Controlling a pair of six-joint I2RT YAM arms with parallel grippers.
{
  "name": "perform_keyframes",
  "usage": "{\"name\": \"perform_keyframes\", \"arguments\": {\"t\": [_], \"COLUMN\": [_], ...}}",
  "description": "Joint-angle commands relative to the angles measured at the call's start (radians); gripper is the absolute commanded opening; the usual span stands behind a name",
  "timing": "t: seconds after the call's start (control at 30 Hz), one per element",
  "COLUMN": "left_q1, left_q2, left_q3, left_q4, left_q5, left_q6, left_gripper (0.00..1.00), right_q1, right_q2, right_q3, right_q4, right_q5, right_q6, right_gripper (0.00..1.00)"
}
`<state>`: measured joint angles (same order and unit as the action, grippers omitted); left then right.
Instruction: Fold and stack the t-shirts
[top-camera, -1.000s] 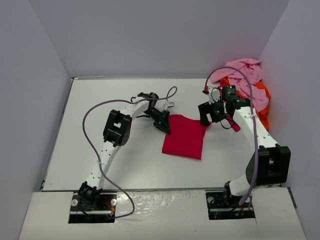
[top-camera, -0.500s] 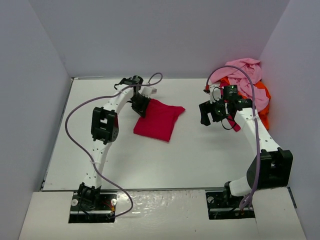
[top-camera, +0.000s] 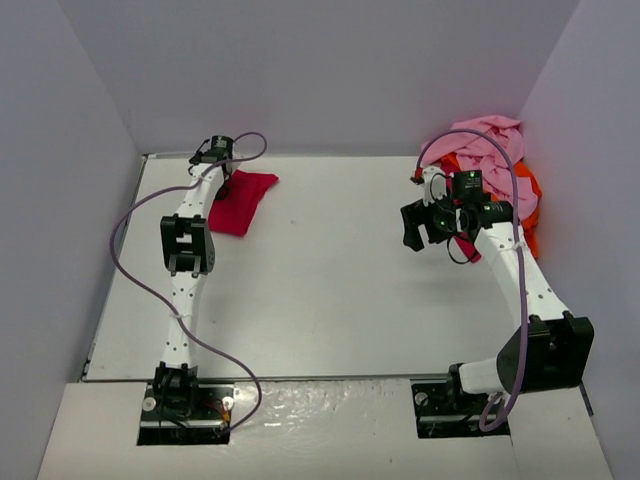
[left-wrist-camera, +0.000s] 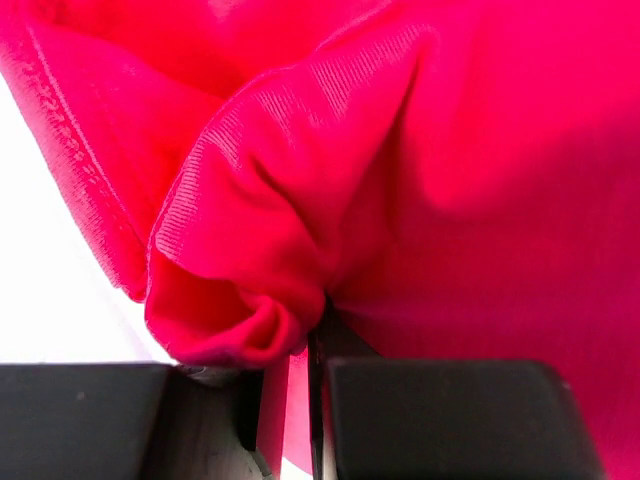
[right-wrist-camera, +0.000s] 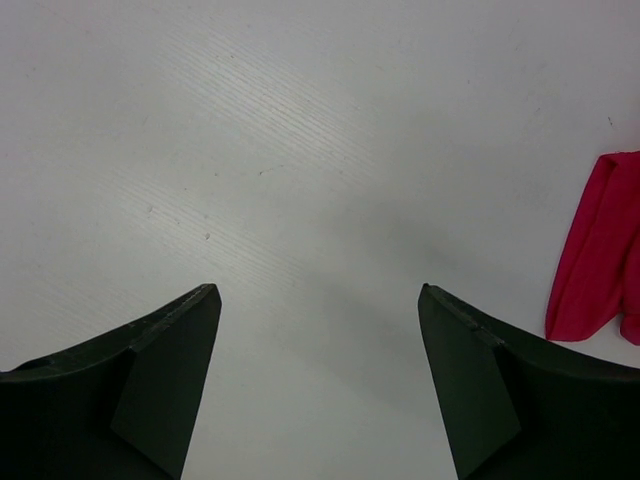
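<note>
One crimson t-shirt pinched in left gripper by table edge; right gripper spread.

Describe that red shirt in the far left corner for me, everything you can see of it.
The crimson-red t-shirt is soft, finely ribbed knit cloth with a stitched hem showing, folded into a compact, roughly rectangular bundle. It lies slightly askew on the white table, near its far left corner. The left gripper is shut on one edge, where the cloth bunches into a rolled wrinkle. Nothing else touches it.
</note>
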<state>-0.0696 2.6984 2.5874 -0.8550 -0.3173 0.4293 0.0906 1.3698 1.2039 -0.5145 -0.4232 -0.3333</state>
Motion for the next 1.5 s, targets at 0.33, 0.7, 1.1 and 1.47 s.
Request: {"name": "perform_keyframes", "arguments": {"t": [0.33, 0.7, 1.1, 1.47], "left_q1": [0.165, 0.254, 0.228, 0.209], "left_q2": [0.026, -0.073, -0.36, -0.689], "left_q3": [0.03, -0.039, -0.145, -0.548], "left_q4": [0.225, 0.336, 0.351, 0.208], "left_q5": [-0.357, -0.314, -0.123, 0.041], "left_q6": [0.07, 0.078, -0.011, -0.051], "left_gripper": [0.0, 0.29, 0.82, 0.13], "right_q1": [0.001, 0.018, 0.02, 0.02], "right_q2": [0.045, 0.078, 0.057, -0.013], "right_q3": [0.013, 0.034, 0.028, 0.001], "right_q4": [0.001, -0.001, 0.001, -0.001], "right_q5": [0.002, 0.011, 0.037, 0.046], "right_q6": [-0.01, 0.002, -0.001, -0.013], "right_gripper": [0.77, 0.76, 0.76, 0.77]}}
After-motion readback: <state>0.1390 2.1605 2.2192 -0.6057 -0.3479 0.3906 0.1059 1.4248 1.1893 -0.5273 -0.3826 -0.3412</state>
